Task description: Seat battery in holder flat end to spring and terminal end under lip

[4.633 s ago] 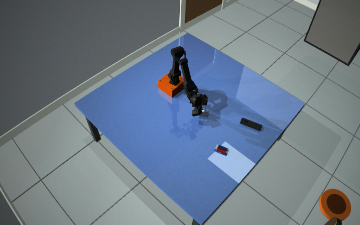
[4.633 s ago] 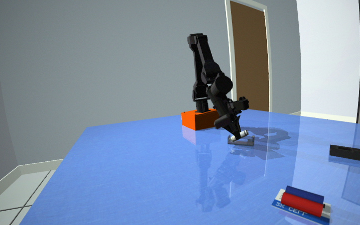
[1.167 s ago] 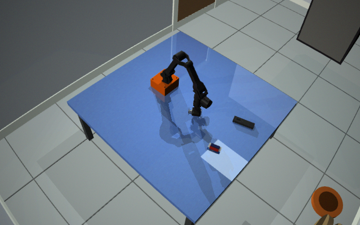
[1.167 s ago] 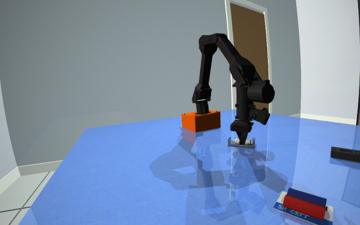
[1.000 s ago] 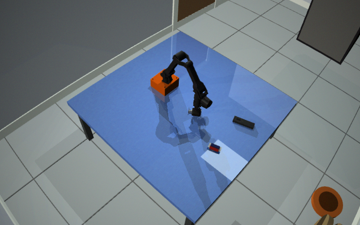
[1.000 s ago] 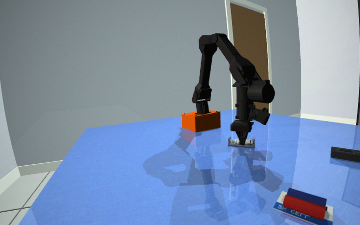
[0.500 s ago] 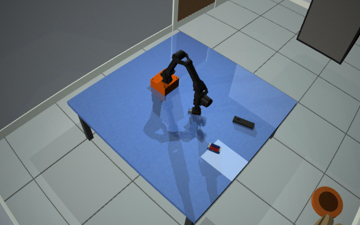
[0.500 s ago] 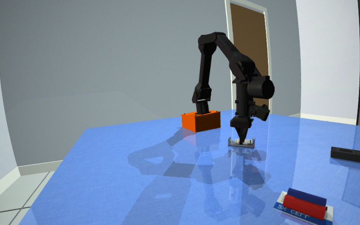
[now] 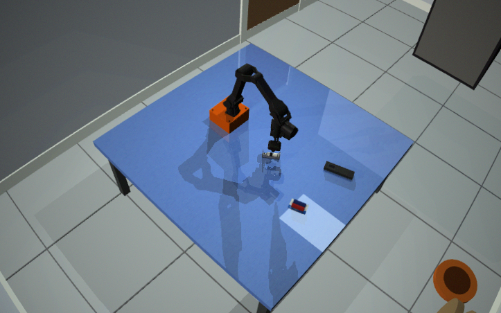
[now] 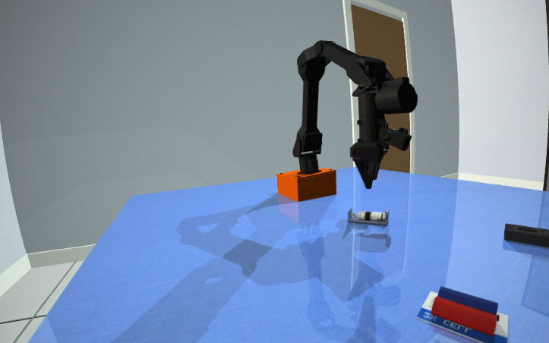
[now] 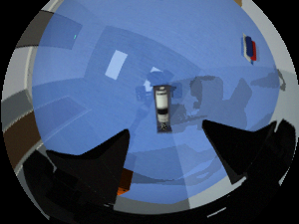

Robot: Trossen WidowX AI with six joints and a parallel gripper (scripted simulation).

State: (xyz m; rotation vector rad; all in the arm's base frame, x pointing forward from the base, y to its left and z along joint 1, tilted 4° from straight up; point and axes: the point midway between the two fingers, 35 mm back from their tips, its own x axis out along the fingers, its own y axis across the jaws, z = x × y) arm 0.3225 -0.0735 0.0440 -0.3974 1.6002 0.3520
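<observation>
the tool (image 10: 368, 184) hung spread wide and gripping nothing, with clear air between it and everything on the table (image 10: 182, 264). directly below it the battery (image 10: 370, 215) lay lengthwise in the holder (image 10: 368, 221), looking flat and straight from the wrist view, though the spring and lip ends were too small to make out. the battery looked like a small rigid cylinder, probably light, smooth and apt to roll or slip. if it needed another pick, the middle of the barrel, pinched across its width, seemed the safest place. the holder looked light too, so a firm push might shift it. off to the side lay a black bar (image 10: 541, 237) and a cell pack (image 10: 464, 314).
</observation>
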